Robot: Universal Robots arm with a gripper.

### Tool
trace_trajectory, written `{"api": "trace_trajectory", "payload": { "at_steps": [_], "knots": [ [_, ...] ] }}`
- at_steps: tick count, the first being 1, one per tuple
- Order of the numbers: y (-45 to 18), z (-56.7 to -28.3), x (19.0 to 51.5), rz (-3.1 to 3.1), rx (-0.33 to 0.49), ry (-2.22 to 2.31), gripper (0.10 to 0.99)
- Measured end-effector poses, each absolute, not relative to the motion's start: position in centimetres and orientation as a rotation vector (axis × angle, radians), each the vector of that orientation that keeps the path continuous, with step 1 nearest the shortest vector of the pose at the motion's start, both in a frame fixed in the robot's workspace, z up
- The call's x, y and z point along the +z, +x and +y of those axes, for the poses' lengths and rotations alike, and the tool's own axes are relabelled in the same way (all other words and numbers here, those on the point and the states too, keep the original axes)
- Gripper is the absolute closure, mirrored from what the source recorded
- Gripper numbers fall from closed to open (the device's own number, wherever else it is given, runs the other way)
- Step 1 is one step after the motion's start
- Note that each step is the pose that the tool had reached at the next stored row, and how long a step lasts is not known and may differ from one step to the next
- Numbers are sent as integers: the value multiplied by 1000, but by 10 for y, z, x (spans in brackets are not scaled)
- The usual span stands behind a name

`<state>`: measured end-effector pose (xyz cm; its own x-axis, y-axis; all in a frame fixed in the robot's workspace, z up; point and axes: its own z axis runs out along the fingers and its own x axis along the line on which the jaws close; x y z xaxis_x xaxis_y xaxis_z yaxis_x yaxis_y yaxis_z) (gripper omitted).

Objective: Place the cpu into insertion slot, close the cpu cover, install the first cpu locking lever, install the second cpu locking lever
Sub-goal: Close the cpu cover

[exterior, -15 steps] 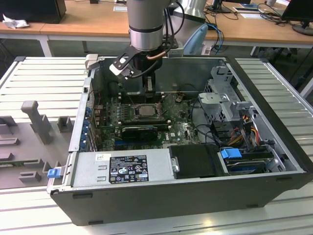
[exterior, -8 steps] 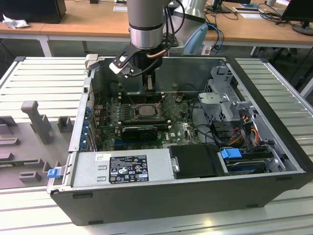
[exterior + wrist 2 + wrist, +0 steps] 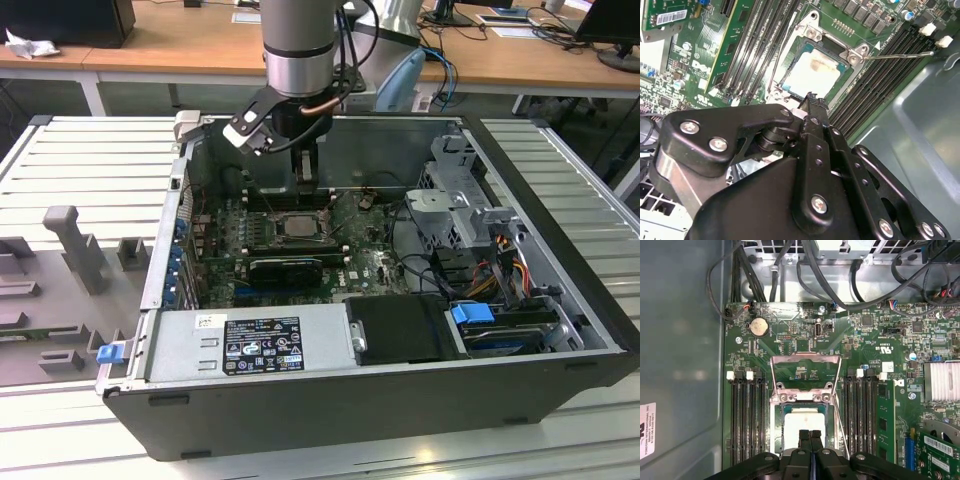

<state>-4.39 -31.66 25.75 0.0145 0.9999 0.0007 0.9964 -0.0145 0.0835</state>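
Note:
The cpu [image 3: 812, 75] lies flat in the insertion slot [image 3: 295, 226], its pale top lying bare in the open socket. The cpu cover stands open, swung back from the chip. One thin wire locking lever [image 3: 897, 54] sticks out sideways over the memory slots. A second wire lever [image 3: 774, 65] runs along the socket's other side. My gripper [image 3: 810, 436] hangs just above the edge of the cpu [image 3: 801, 420], its black fingers shut together with nothing between them. In the exterior view the gripper [image 3: 305, 185] stands upright over the socket.
Long black memory slots [image 3: 747, 420] flank the socket on both sides. The grey case wall [image 3: 680, 365] is close beside the board. Cables [image 3: 805, 275], a drive cage [image 3: 465, 210] and the power supply [image 3: 250, 345] fill the open case. Grey fixtures [image 3: 75, 245] sit on the table at the exterior view's left.

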Motion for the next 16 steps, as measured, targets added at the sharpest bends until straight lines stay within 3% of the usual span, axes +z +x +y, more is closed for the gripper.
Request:
{"api": "trace_trajectory", "payload": {
  "at_steps": [16],
  "knots": [
    [-44,-317,264,2159,91,2198,980]
  ]
}}
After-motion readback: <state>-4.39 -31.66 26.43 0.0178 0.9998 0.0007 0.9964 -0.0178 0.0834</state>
